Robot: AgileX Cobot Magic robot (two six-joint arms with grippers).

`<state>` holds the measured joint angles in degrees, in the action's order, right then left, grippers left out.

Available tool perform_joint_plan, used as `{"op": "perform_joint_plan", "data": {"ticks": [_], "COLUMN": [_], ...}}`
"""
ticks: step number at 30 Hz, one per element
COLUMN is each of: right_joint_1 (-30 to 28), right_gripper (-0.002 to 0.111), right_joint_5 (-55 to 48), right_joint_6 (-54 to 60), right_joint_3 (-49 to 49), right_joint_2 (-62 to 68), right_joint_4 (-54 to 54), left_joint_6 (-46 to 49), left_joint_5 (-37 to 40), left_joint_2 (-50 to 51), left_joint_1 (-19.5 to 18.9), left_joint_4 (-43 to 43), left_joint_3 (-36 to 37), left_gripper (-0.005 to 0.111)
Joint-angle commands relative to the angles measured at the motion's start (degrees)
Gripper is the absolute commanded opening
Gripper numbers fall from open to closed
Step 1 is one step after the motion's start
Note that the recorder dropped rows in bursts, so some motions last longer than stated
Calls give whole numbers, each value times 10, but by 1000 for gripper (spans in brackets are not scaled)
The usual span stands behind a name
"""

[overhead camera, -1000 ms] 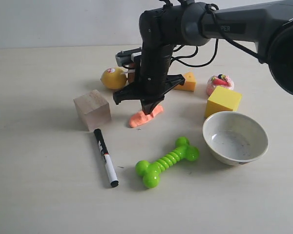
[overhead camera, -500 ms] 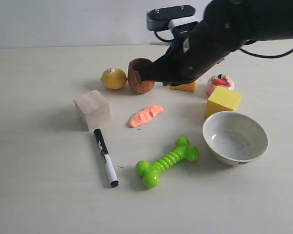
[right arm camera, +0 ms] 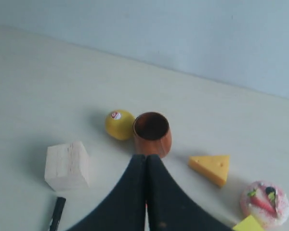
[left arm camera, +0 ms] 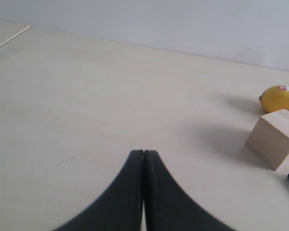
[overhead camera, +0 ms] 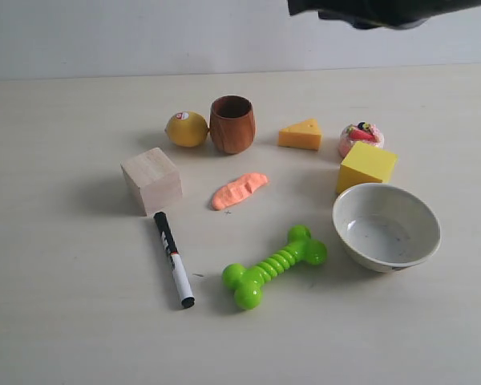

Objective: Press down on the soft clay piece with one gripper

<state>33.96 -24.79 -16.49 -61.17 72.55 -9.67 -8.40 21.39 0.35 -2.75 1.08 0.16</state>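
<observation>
Right gripper (right arm camera: 145, 157): both black fingers pressed flat together, clenched with nothing in them, high above the beige table (overhead camera: 64, 305). From outside, only a dark part of its arm shows, at the top edge.

Left gripper (left arm camera: 143, 153): fingers likewise closed tip to tip, holding nothing, over bare table.

Small salmon-orange soft clay piece (overhead camera: 239, 190): lies flat near the table's middle, elongated and slightly curved, matte, surface uneven. No gripper touches it.

Taking the clay as centre in the exterior view:
- Brown wooden cup (overhead camera: 232, 123) at 12 o'clock.
- Yellow lemon (overhead camera: 186, 128) at 11.
- Orange-yellow cheese wedge (overhead camera: 301, 135) at 1.
- Yellow foam cube (overhead camera: 366, 166) at 3.
- White bowl (overhead camera: 385, 261) at 4.
- Green ribbed bone toy (overhead camera: 274, 265) at 5.
- Black-and-white marker (overhead camera: 173, 258) at 7.
- Pale wooden block (overhead camera: 151, 180) at 9.

The clay shows in the exterior view, with just a sliver between the fingers in the right wrist view. The right wrist view takes in the cup, lemon, block, wedge and a pink cake toy (right arm camera: 264, 203). The left wrist view catches just the lemon, the block and the marker's tip.
</observation>
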Motion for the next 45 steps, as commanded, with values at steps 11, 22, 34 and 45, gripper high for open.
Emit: {"op": "perform_joint_plan", "data": {"ticks": [11, 22, 34, 45], "right_joint_1": [-38, -272, -397, -397], "right_gripper": [0, 0, 0, 0], "right_joint_5": [-58, -12, 80, 83], "right_joint_6": [-3, -1, -1, -1], "right_joint_3": [3, 150, 377, 448], "right_joint_2": [-123, -298, -480, -559], "right_joint_4": [-97, -55, -55, -54], "left_joint_6": [-2, -2, -2, -2], "left_joint_5": [-5, -5, -5, -5], "left_joint_2": [-3, -3, -3, -3], "left_joint_1": [-1, -1, -1, -1], "left_joint_4": [0, 0, 0, 0], "left_joint_3": [-2, -2, -2, -2], "left_gripper": [0, 0, 0, 0]}}
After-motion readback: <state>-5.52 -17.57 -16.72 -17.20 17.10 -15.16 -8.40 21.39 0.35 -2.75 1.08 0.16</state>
